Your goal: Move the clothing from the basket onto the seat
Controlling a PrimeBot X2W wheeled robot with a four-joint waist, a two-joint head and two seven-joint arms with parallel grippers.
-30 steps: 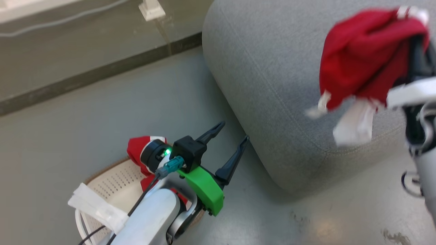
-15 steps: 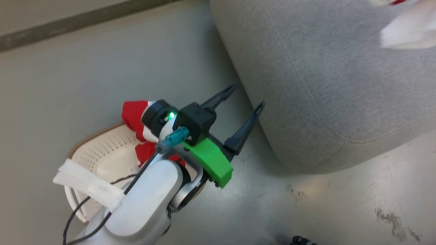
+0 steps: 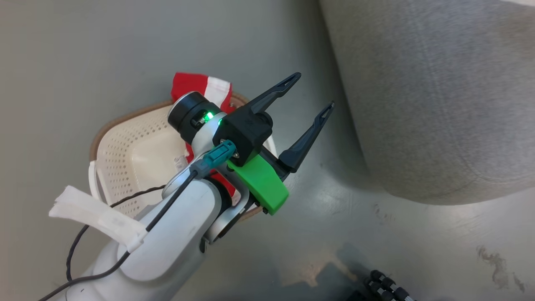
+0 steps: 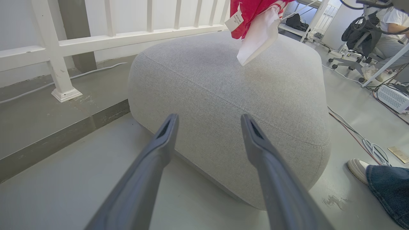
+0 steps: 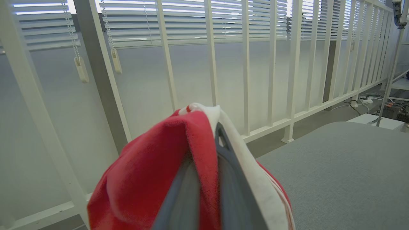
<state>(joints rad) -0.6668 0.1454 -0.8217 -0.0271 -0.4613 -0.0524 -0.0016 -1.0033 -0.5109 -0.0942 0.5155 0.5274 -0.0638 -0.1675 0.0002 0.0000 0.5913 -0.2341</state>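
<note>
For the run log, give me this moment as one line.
right gripper: shut on red garment, over seat | left gripper: open, empty | basket: more clothing inside

seat (image 4: pixel 223 80): matt woven cloth; basket (image 3: pixel 125 154): perforated plastic w/ woven-look rim; clothing (image 5: pixel 143 185): soft fleecy fabric.

**Left arm.** My pale forearm (image 3: pixel 167 242) rises from the lower left, and the wrist (image 3: pixel 190 115) shows a green light above a green bracket (image 3: pixel 259 184).

**Left gripper** (image 3: pixel 314 91). My two dark fingers (image 3: pixel 273 92) are spread wide, pointing up and right.

**Right gripper** (image 5: pixel 212 143). My fingers are pressed together, pinching red clothing (image 5: pixel 150 182) that drapes over them.
</note>
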